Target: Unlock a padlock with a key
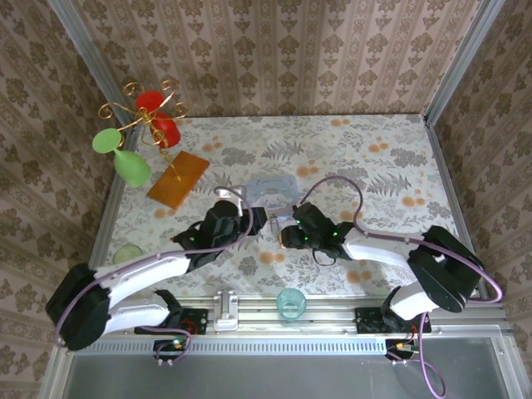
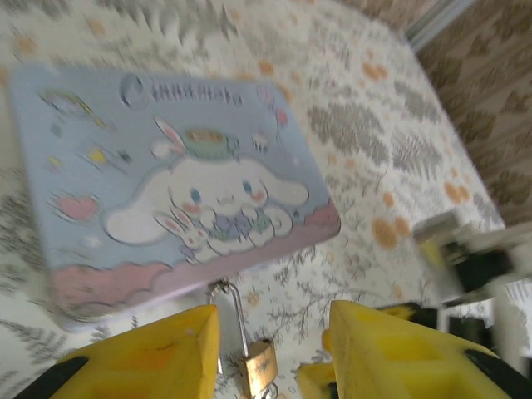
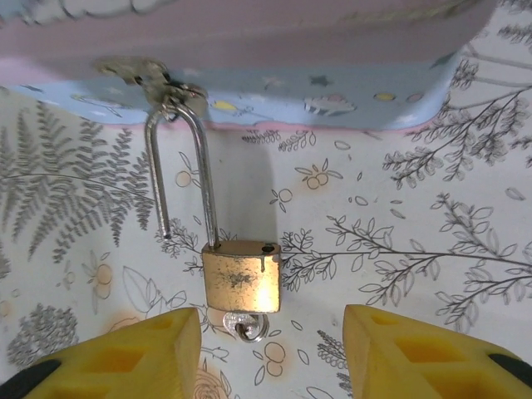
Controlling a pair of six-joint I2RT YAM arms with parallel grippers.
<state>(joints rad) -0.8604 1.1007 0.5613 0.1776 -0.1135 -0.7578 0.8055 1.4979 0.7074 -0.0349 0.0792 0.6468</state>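
While both arms meet mid-table, padlock (image 3: 241,276) hangs unlatched off the tin (image 2: 166,183)

From the top cam, L arm (image 1: 141,278) and R arm (image 1: 399,249) both reach fwd and inward, wrists nearly nose to nose at the tin's near edge. Table (image 1: 374,158) is walled on 3 sides. Its far-R half lies bare, while the back-L corner holds a gold wire stand (image 1: 141,112) w/ red and green cups and an orange packet (image 1: 177,179). A teal cup (image 1: 291,303) sits on the near rail btwn the bases. L gripper (image 2: 273,314): yellow fingers spread, nothing held, padlock low btwn them and clear of both. R gripper (image 3: 272,314): fingers likewise parted and empty, padlock just ahead, left of centre in the gap, untouched. Shackle (image 3: 209,191) hooks thru the tin's hasp (image 3: 133,71), w/ one leg out of the brass body. Silvery key (image 3: 247,326) pokes from the underside.
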